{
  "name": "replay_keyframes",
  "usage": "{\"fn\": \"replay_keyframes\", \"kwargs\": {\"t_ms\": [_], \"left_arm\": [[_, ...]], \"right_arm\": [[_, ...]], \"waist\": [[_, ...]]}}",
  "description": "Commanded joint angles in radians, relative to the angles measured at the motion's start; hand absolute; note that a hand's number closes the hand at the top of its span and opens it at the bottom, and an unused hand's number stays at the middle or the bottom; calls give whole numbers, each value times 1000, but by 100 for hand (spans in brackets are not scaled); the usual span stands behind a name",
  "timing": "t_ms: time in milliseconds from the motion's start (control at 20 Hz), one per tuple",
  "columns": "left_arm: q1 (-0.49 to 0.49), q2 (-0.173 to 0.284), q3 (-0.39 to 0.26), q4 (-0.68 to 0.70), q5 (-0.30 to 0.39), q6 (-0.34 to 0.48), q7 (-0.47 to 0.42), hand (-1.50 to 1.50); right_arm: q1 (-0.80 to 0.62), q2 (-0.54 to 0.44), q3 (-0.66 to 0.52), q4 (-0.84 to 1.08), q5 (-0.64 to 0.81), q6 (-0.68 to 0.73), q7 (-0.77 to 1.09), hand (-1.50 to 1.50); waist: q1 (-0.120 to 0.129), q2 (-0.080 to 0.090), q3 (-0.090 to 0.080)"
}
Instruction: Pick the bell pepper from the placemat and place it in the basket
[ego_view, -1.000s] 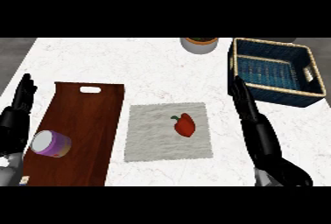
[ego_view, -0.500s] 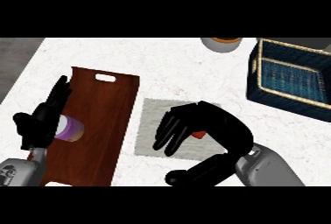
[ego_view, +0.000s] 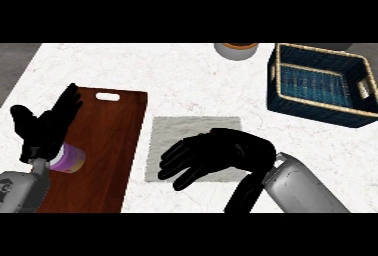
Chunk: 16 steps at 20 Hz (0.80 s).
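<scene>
My right hand (ego_view: 221, 152) hovers palm down over the grey placemat (ego_view: 193, 128), its fingers spread and relaxed, pointing left. It covers the middle of the mat, and the bell pepper is hidden beneath it. I cannot see whether the hand touches the pepper. The dark blue woven basket (ego_view: 314, 107) stands at the far right, well apart from the hand. My left hand (ego_view: 44, 130) rests open at the left edge, fingers up.
A brown cutting board (ego_view: 111, 145) lies left of the placemat. A purple and white cup (ego_view: 70, 161) stands on it, partly behind my left hand. A grey plant pot with an orange rim (ego_view: 236, 50) sits at the counter's far edge, left of the basket.
My right hand has come lower and further over the placemat, and the red pepper that showed under it before is now covered. The view has shifted slightly.
</scene>
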Motion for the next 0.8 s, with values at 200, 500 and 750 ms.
{"fn": "replay_keyframes", "kwargs": {"t_ms": [200, 500, 750], "left_arm": [[3, 1, 22, 26, 6, -21, 3, 0], [10, 9, 31, -32, 16, -20, 50, 0], [1, 0, 40, 48, 1, -59, -16, 0]], "right_arm": [[-216, -211, -124, -45, 95, 73, 233, -150], [-378, -320, -234, 48, 195, 72, 411, -150], [-526, -407, -206, 194, 204, 316, 366, -150]], "waist": [[-22, -12, -3], [-9, -11, -2], [-4, -1, -3]]}}
